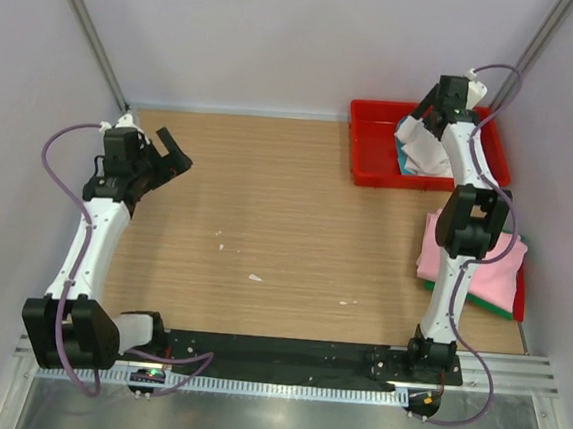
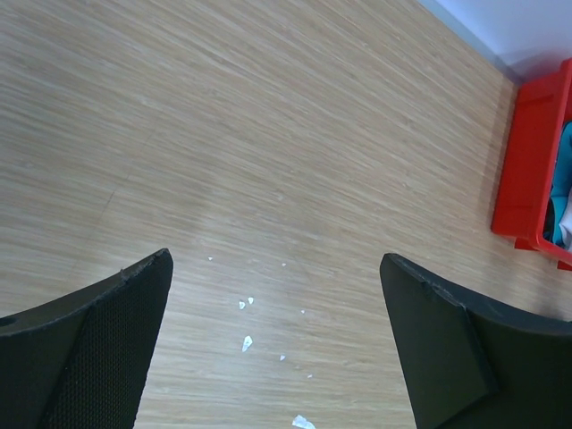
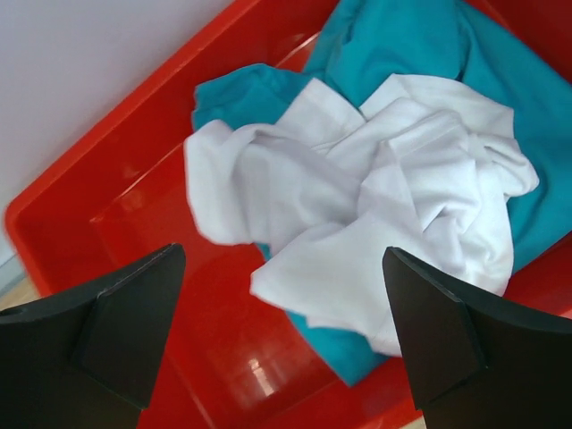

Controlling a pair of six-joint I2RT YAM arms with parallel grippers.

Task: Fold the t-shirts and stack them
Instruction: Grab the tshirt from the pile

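A crumpled white t-shirt (image 3: 375, 197) lies on top of a teal t-shirt (image 3: 402, 45) inside the red tray (image 3: 134, 206) at the back right of the table. My right gripper (image 3: 281, 253) hangs open just above them with nothing between its fingers. From above, the right gripper (image 1: 423, 111) is over the white t-shirt (image 1: 425, 146). A folded pink t-shirt (image 1: 483, 267) rests on a green t-shirt (image 1: 494, 308) at the right edge. My left gripper (image 1: 176, 155) is open and empty over bare wood at the back left, and the left wrist view shows it (image 2: 275, 257) above the tabletop.
The red tray (image 1: 372, 157) stands against the back wall. Small white scraps (image 1: 254, 277) dot the wooden tabletop (image 1: 267, 203). Grey walls close in the left, back and right sides. The arm bases sit on a black rail (image 1: 284, 353) at the near edge.
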